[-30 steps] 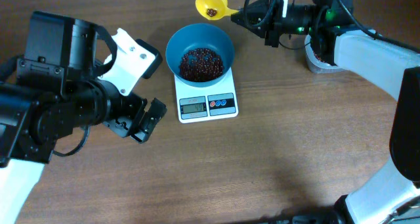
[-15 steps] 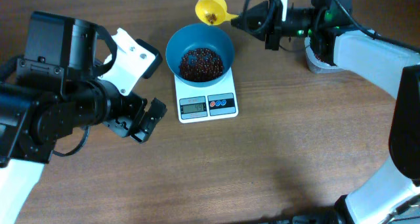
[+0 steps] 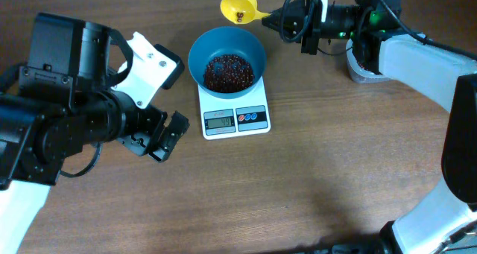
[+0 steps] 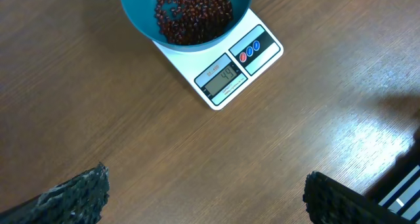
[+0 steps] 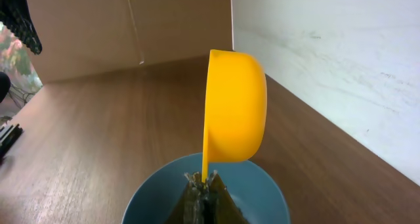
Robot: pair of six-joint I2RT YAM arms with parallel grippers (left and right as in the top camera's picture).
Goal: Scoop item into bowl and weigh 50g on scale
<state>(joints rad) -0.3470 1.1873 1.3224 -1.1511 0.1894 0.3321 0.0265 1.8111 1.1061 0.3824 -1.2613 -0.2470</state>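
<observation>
The bowl [image 3: 227, 42] is placed on the scale [image 3: 236, 120], near the far middle of the table [image 3: 313, 179]. The beans [image 3: 229, 70] are heaped inside the bowl and cover its bottom. In the left wrist view the same bowl [image 4: 138, 17] with beans [image 4: 193, 14] is seen at the top, and the display [image 4: 223, 78] of the scale [image 4: 220, 96] seems to read 49.

A yellow scoop [image 3: 238, 2] is held by its handle in the right gripper [image 3: 274, 17], which is clenched on it. The scoop is found just beyond the far rim of the bowl, and a few beans are seen in it from above. In the right wrist view the scoop [image 5: 236, 106] is turned on its side, with the open face to the left, above the bowl rim [image 5: 147, 192]; the handle is squeezed between the fingers [image 5: 220, 199] of the right gripper [image 5: 207, 192].

The left gripper [image 3: 160, 138] is kept high, left of the scale and apart from it. Its fingers [image 4: 75, 194] are spread wide and nothing is held between them.

A tub [image 3: 359, 74] is partly hidden behind the right arm, well to the right of the bowl.
</observation>
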